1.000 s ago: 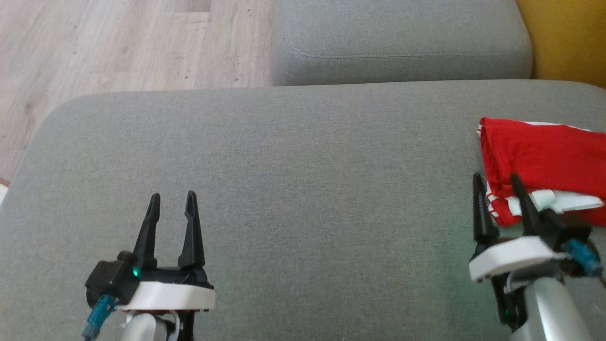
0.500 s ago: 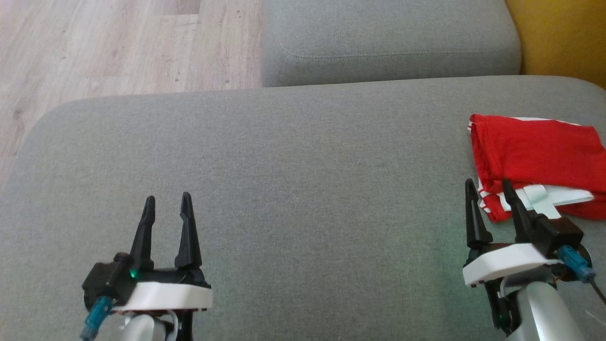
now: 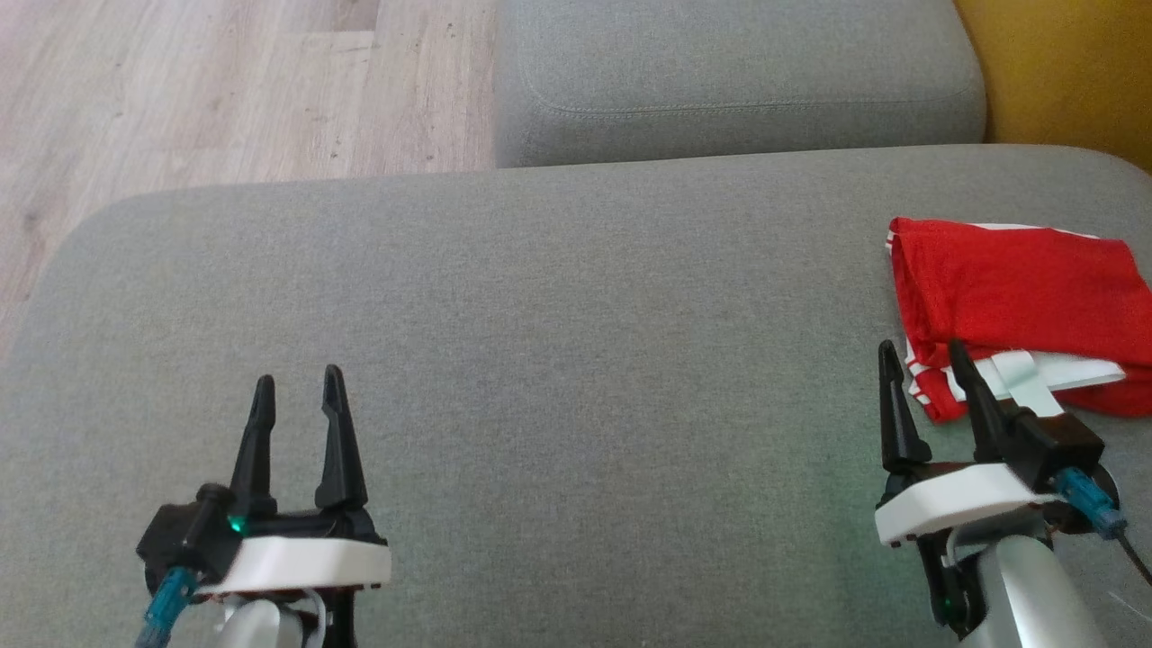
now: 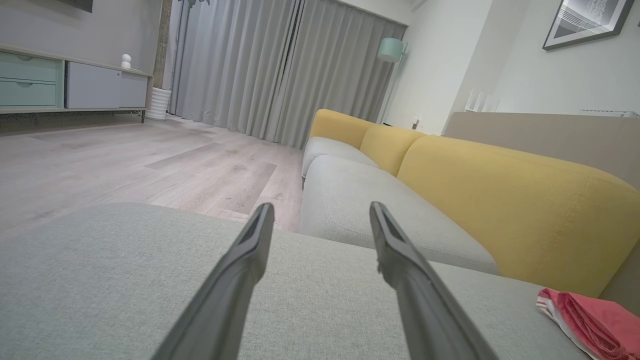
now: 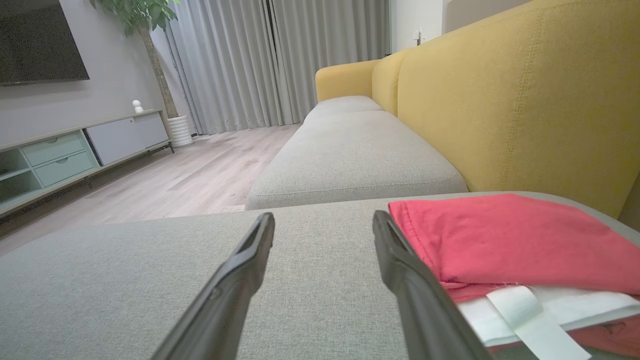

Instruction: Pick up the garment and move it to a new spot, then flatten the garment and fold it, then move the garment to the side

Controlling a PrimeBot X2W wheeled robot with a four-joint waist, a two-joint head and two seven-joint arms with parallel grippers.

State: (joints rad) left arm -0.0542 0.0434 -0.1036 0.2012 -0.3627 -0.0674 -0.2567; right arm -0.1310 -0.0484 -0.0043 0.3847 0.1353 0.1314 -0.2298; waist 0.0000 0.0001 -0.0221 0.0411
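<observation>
Garment (image 3: 1012,279) — flat red fold, woven cushion (image 3: 576,315)

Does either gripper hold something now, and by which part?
Nothing is held: the left gripper and the right gripper are open; the red garment lies ungripped.

Folded red garment (image 3: 1008,279) on grey cushion (image 3: 540,315), far right

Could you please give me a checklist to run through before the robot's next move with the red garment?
1. Left hand open and empty: ok.
2. Right hand open and empty: ok.
3. Red garment folded, lying at the right side of the grey cushion: ok.
4. Right hand clear of the garment: cannot tell; it overlaps the near edge in the head view.
5. Fold tidy: not ok; a white strip pokes out at the near edge.
</observation>
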